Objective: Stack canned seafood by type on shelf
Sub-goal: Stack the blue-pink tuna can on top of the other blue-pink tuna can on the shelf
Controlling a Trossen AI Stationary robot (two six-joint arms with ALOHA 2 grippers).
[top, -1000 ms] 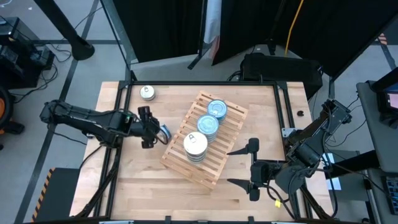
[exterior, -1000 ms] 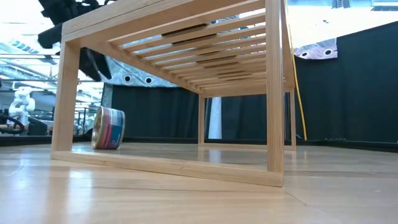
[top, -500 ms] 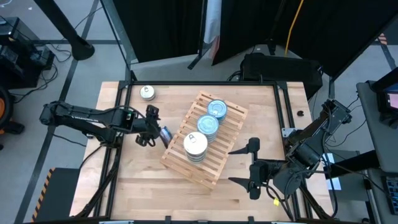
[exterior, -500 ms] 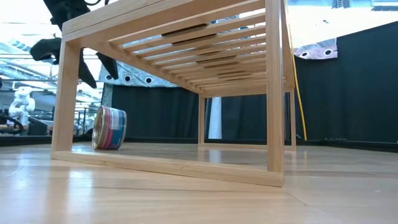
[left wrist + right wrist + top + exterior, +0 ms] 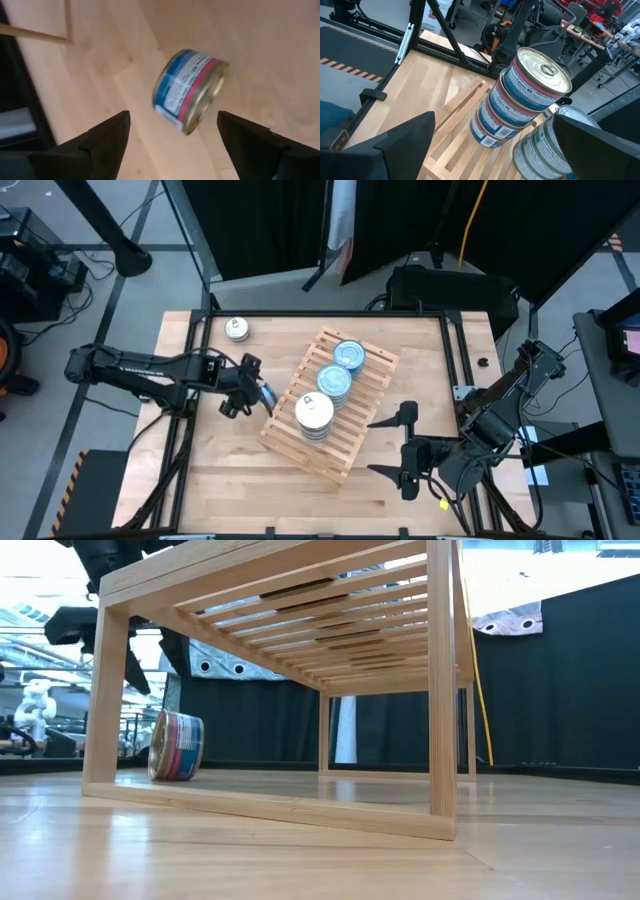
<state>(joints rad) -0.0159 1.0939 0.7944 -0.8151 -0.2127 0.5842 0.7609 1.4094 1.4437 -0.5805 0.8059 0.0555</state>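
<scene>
— While the left gripper [image 5: 243, 387] hovers with its fingers spread apart, where does the loose tin [image 5: 265, 395] lie?

— On its side on the table [image 5: 200, 470], below those fingers, at the shelf's [image 5: 352, 448] nine o'clock, touching neither.

— And the rest?

— Three stacks of tins [image 5: 333, 383] stand on the shelf; another tin [image 5: 237, 329] sits at eleven o'clock. The right gripper [image 5: 393, 446] waits at five o'clock, fingers wide, empty.

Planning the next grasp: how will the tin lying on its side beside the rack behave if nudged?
The tin rests on its curved wall, so it will probably roll. Its smooth metal looks slippery, and likely rigid, below the open left end effector.
</scene>
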